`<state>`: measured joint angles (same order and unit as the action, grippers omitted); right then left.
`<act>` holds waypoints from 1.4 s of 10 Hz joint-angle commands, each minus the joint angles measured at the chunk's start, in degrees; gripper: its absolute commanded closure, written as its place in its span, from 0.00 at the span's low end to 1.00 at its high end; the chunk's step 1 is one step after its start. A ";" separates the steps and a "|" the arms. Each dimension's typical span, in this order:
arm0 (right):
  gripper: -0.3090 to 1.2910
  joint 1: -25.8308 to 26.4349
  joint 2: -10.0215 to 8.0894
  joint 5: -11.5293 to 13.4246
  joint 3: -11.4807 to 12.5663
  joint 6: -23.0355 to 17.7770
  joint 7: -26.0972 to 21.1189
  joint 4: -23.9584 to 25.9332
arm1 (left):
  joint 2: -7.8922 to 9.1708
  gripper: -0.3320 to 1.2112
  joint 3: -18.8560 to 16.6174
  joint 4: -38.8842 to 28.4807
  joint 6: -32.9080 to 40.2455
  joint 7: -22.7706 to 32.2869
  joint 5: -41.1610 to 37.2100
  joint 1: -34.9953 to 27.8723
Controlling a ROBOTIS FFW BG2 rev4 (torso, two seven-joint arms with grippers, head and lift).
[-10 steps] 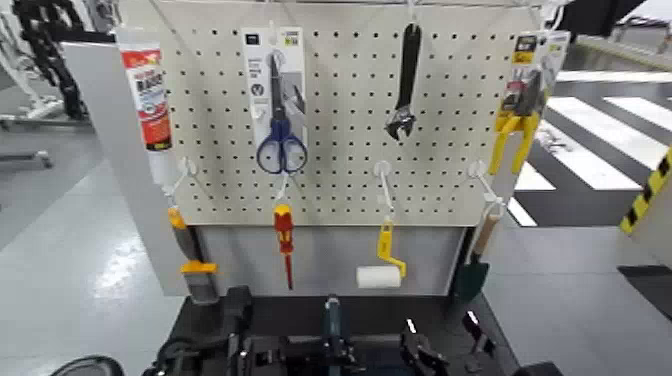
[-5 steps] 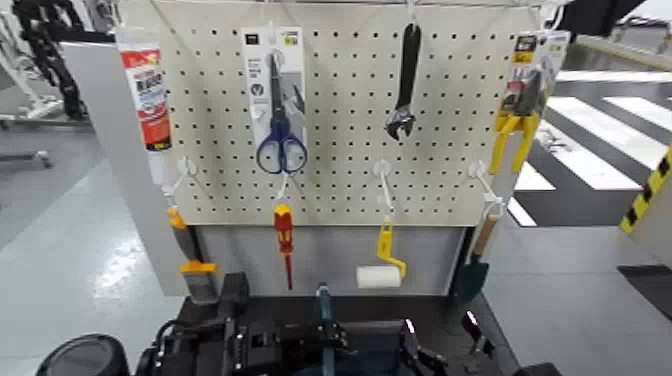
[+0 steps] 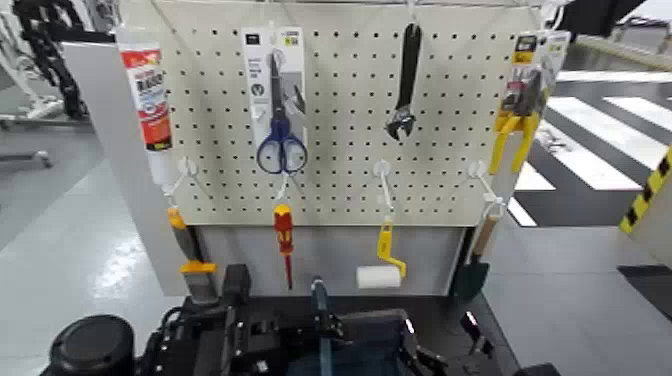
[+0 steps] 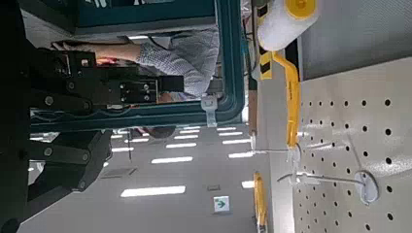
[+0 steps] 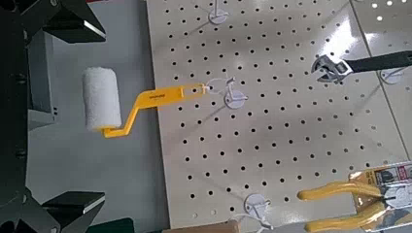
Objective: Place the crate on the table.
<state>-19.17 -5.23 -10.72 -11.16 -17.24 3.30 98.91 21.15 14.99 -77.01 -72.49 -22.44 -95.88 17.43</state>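
Crate (image 3: pixel 345 345) sits higher in head view than one second ago; its central handle bar (image 3: pixel 320 310) now reaches further up. Left arm's round black joint (image 3: pixel 92 347) has risen into view at lower left.

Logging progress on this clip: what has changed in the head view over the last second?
The crate has risen in the head view, its central handle bar now standing higher against the pegboard. The left arm has come further into view at the lower left. The left gripper and right gripper flank the crate. The hanging tools, the paint roller included, stayed put.
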 commanded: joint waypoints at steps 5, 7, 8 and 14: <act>0.28 0.27 -0.04 -0.27 -0.44 -0.51 0.04 -0.29 | -0.06 0.98 3.90 6.88 1.21 -9.38 7.64 5.95; 0.28 0.36 -0.04 -0.36 -0.53 -0.60 0.04 -0.56 | 0.12 0.98 4.87 8.28 1.38 -11.66 9.04 7.27; 0.28 0.45 -0.04 -0.36 -0.53 -0.69 0.04 -0.56 | 0.29 0.98 5.31 8.90 1.56 -12.54 9.66 7.97; 0.28 0.80 -0.13 -0.62 -0.88 -1.48 0.04 -1.08 | 0.91 0.98 10.23 13.29 2.88 -19.13 13.26 12.46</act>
<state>-18.38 -5.29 -11.28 -12.03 -18.65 3.34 97.86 21.98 24.67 -64.27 -69.91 -41.39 -83.11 29.47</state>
